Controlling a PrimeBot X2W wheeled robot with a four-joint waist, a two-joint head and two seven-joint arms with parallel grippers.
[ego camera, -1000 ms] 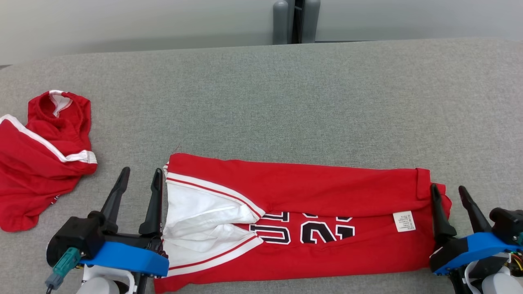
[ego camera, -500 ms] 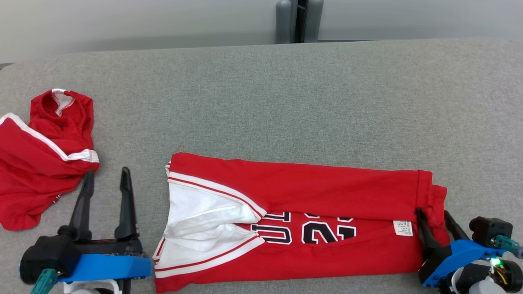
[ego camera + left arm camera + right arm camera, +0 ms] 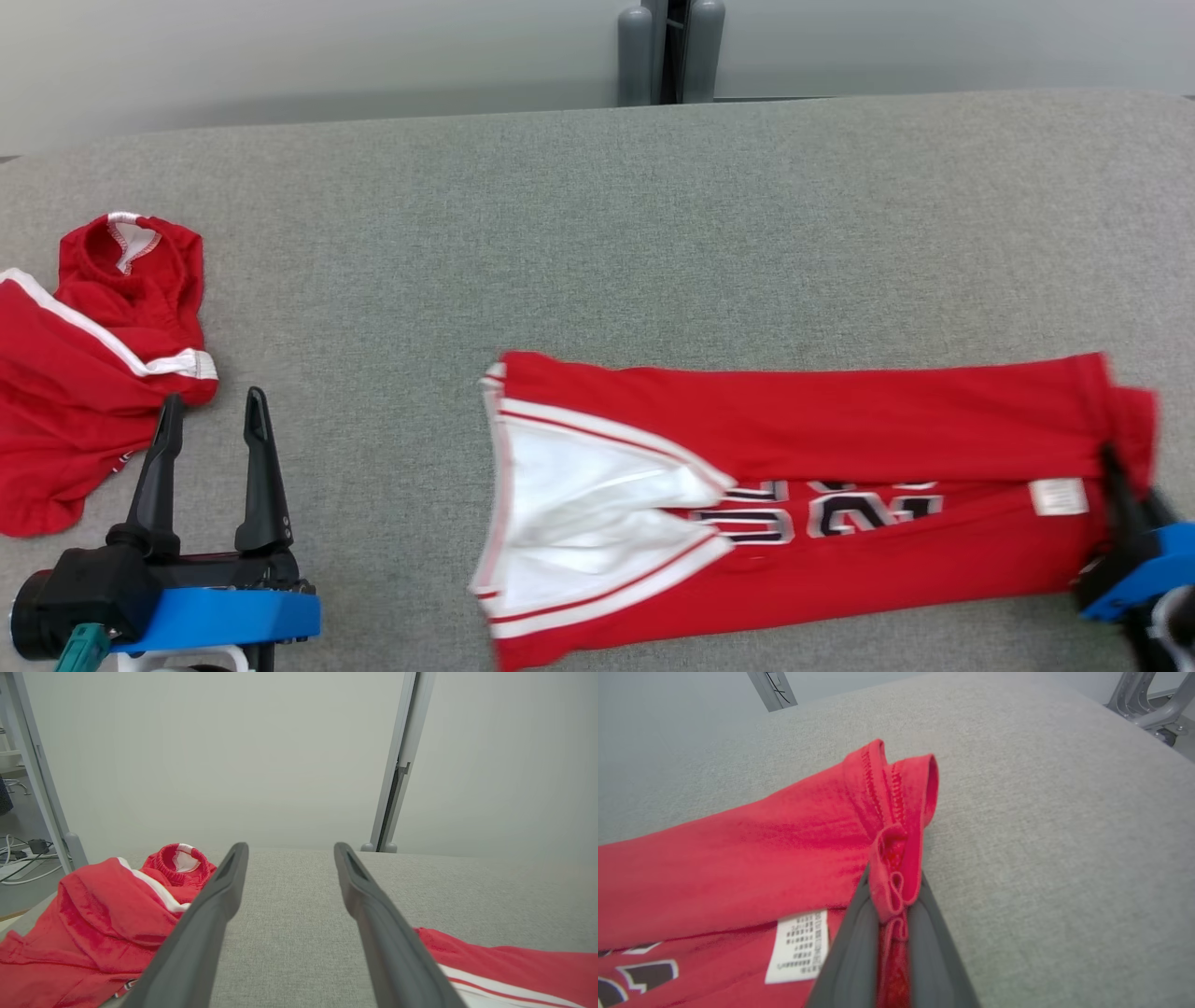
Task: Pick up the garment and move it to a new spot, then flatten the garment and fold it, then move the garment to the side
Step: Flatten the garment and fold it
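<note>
Pinching garment (image 3: 840, 429) hem (right gripper (image 3: 892, 891)), left gripper (image 3: 213, 399) spread

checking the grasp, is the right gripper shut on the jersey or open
Shut: the right gripper pinches the jersey by its bunched hem, fabric squeezed between its fingers.

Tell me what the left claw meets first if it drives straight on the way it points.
Mostly bare grey table lies ahead of the left claw; its outer side may graze the crumpled red garment beside it, though depth is unclear.
</note>
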